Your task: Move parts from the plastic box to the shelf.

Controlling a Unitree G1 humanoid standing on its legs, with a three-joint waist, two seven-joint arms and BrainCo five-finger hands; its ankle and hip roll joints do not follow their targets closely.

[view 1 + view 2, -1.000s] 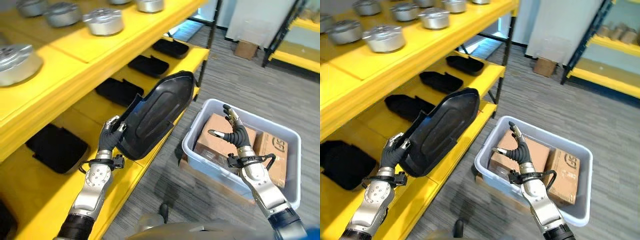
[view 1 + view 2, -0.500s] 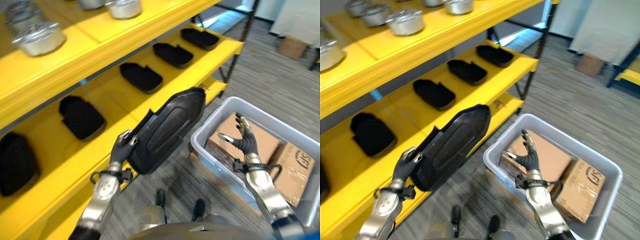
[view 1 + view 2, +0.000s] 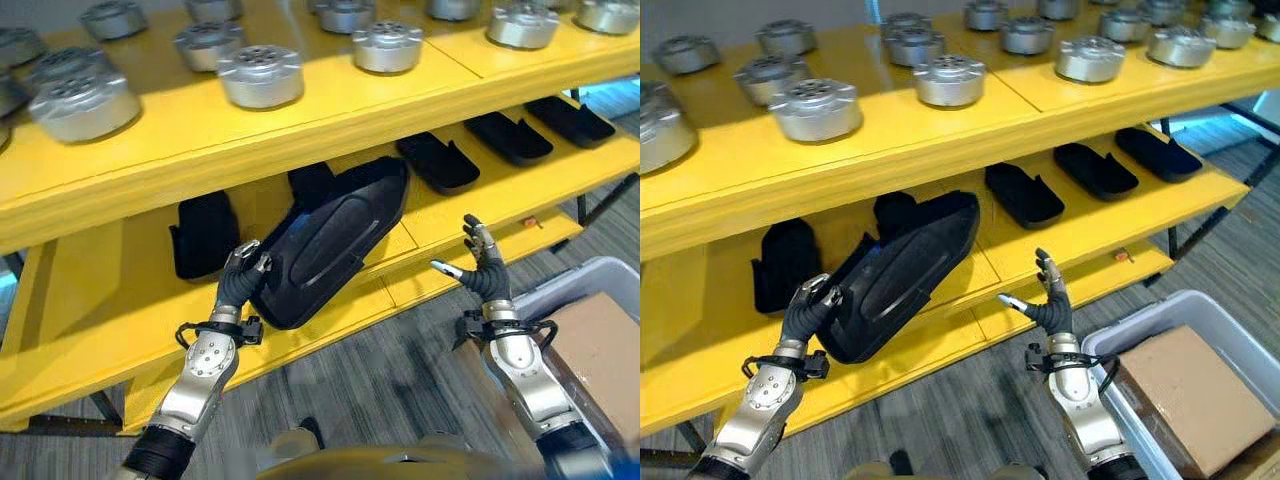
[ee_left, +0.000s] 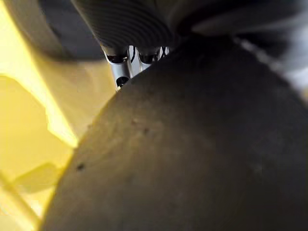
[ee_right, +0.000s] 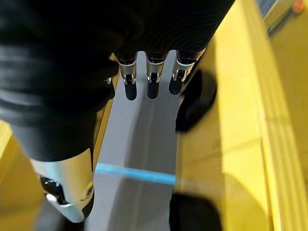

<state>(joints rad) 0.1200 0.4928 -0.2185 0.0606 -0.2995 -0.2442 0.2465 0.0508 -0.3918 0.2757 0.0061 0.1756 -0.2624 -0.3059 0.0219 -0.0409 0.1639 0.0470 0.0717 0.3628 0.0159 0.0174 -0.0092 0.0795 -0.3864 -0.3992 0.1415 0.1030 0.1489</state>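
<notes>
On the left, the left hand [image 3: 238, 283] has its fingers [image 3: 247, 262] curled round the lower end of a large black part [image 3: 330, 245], holding it up at a slant in front of the lower level of the yellow shelf [image 3: 130, 320]. The part's upper end reaches in over that level but it does not look set down yet. Behind it, other black parts [image 3: 205, 232] already lie in a row along the same level, with a gap about where the carried one points. Round silver parts [image 3: 260, 75] stand on the level above.

Further right, the right hand [image 3: 478, 270] hovers empty, its fingers spread and relaxed, in front of the shelf edge. At the far right the plastic box [image 3: 1160, 320] sits on the floor, a cardboard box [image 3: 1185, 395] inside it.

By my reading the carry is nearly over: placing and releasing this part remain. I cannot tell whether more parts wait in the box.
</notes>
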